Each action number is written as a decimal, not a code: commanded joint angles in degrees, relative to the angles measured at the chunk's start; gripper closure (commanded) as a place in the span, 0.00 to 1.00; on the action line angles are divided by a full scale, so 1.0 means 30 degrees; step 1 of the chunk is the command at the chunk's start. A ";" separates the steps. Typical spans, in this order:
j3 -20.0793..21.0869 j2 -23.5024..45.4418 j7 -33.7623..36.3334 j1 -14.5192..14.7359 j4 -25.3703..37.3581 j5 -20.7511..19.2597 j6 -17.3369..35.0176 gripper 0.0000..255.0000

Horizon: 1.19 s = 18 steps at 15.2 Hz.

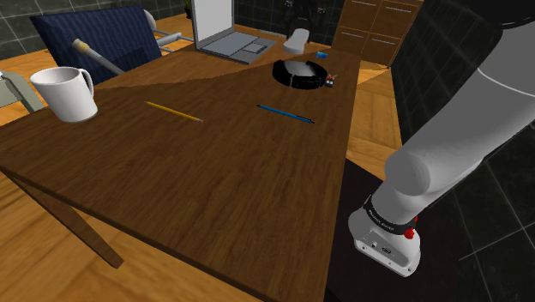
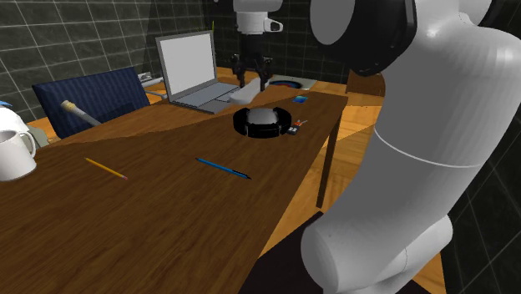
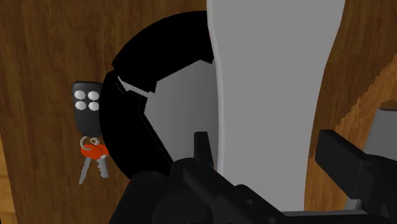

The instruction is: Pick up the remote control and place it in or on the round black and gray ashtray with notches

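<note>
A long light-grey remote control point(image 3: 273, 95) is clasped between my black fingers point(image 3: 202, 149), and my gripper point(image 3: 273, 159) is shut on it. In the second exterior view my gripper point(image 2: 252, 71) hangs over the table's far end with the remote point(image 2: 246, 90) tilted below it. The remote point(image 1: 297, 40) sits just above and behind the round ashtray point(image 1: 300, 73). The ashtray point(image 2: 263, 121) has a black notched rim point(image 3: 133, 127) and a grey inside, and part of it lies under the remote.
A black key fob with keys on a red tag point(image 3: 86, 102) lies beside the ashtray. An open laptop point(image 2: 196, 75) stands behind it. A blue pen point(image 1: 285, 113), a yellow pencil point(image 1: 173, 111) and a white mug point(image 1: 67, 93) are on the wooden table point(image 1: 214, 197). A blue chair point(image 1: 99, 39) stands at the far side.
</note>
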 commanded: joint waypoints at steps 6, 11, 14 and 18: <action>-0.0641 -0.0408 -0.1272 -0.0586 -0.1362 0.0006 0.0938 1.00; -0.0639 -0.0419 -0.1293 -0.0583 -0.2659 0.0012 0.2223 1.00; -0.0637 -0.0375 -0.1305 -0.0582 -0.3380 0.0015 0.2987 1.00; -0.0635 -0.0300 -0.1316 -0.0580 -0.4033 0.0018 0.3716 1.00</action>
